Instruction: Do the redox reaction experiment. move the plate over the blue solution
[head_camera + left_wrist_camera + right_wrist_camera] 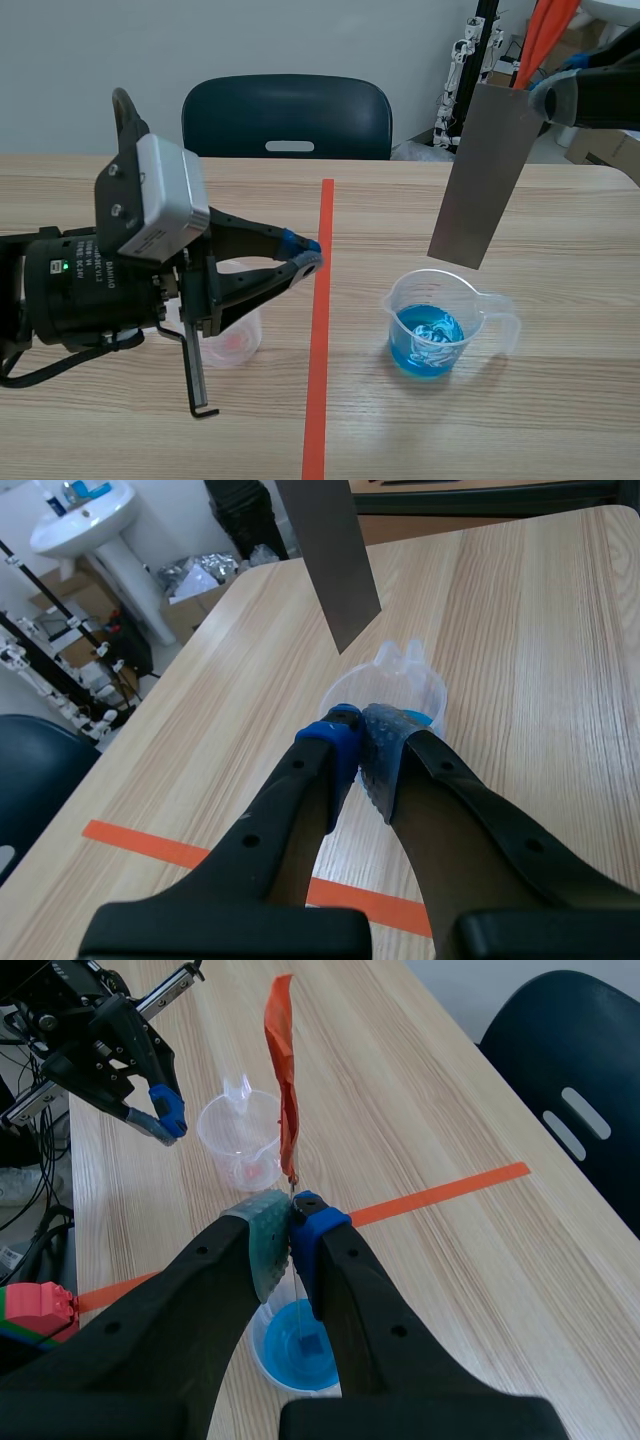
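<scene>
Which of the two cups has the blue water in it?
The cup below the metal plate held by the right pincer. The other cup, beside the left pincer, shows only a faint pink trace.

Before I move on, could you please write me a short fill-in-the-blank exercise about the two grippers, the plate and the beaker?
1. The right gripper holds the plate hanging ____ the beaker, not dipped in it.
2. The solution in the beaker is ____.
3. The left gripper is shut and holds ____.
Missing words: above; blue; nothing.
</scene>
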`<state>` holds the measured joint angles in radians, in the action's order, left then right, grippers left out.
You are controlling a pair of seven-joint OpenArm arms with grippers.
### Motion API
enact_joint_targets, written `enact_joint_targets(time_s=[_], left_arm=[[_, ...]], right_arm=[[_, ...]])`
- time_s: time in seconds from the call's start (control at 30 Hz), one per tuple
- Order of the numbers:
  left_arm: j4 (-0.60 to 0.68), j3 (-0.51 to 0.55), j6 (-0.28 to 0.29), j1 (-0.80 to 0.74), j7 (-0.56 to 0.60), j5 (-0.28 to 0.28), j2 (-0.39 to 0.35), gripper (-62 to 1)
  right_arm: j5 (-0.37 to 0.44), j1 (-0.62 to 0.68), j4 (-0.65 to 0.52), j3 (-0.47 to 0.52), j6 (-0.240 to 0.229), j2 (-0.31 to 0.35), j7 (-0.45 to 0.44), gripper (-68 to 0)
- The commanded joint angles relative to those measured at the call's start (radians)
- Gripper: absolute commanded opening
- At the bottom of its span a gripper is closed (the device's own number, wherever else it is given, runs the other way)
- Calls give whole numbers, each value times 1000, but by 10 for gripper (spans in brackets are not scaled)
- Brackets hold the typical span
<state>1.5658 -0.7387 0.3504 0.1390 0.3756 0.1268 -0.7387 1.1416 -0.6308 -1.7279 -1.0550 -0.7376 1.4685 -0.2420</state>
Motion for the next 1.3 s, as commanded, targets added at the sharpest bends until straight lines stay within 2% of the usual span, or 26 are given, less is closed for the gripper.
enact_joint_targets(time_s=[0.0,0.53,0.67,0.97,1.27], left_arm=[[3,8,4,0,19,9,9,-584],[-38,8,15,14,-33,10,80,-584],[-48,8,33,14,-37,9,101,-584],[-51,8,43,33,-90,-18,136,-584],[-125,8,61,40,-92,-19,169,-584]], right_arm=[[14,-11,-4,14,-8,5,-18,-656],[14,-11,-4,14,-8,5,-15,-656],[14,-11,-4,14,-8,5,-14,-656],[14,-11,-4,14,-8,5,-14,-656],[14,-11,-4,14,-8,5,-14,-656]])
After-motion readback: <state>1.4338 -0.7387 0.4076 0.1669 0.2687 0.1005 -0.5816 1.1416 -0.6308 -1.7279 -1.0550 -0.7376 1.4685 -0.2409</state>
